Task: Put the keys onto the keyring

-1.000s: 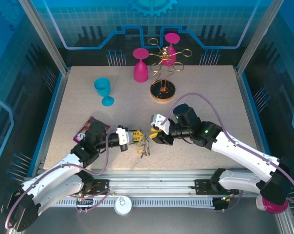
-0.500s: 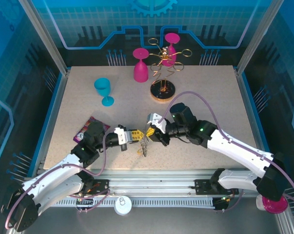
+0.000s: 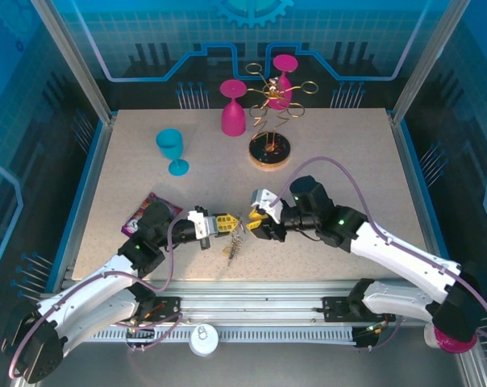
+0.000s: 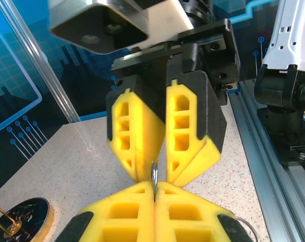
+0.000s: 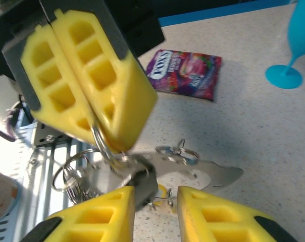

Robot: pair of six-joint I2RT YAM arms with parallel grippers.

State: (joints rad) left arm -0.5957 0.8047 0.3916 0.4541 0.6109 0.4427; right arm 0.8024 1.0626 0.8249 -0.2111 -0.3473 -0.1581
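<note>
- The keyring (image 4: pixel 154 172), a thin silver loop, stands edge-on between the tips of the two grippers above the near middle of the tabletop (image 3: pixel 348 161).
- The left gripper (image 3: pixel 226 224) is clamped on the keyring, its yellow fingers (image 4: pixel 117 217) pressed flat together with the loop poking out at the seam.
- In the right wrist view, the keys (image 5: pixel 142 182) hang in a bunch just below that grip: a dark-headed one, a flat silver blade pointing right, and loose wire loops on the left.
- In the top view the bunch dangles just under the meeting fingertips.
- The right gripper (image 3: pixel 256 222) faces the left tip to tip. Its jaws stand a narrow gap apart just short of the keys, with nothing between them.
- A purple snack packet (image 3: pixel 144 211) lies just beyond the left arm.
- A teal goblet (image 3: pixel 171 150) stands well apart at the far left.
- Two pink goblets (image 3: pixel 233 109) and a gold wire rack (image 3: pixel 269 121) stand at the far edge.
</note>
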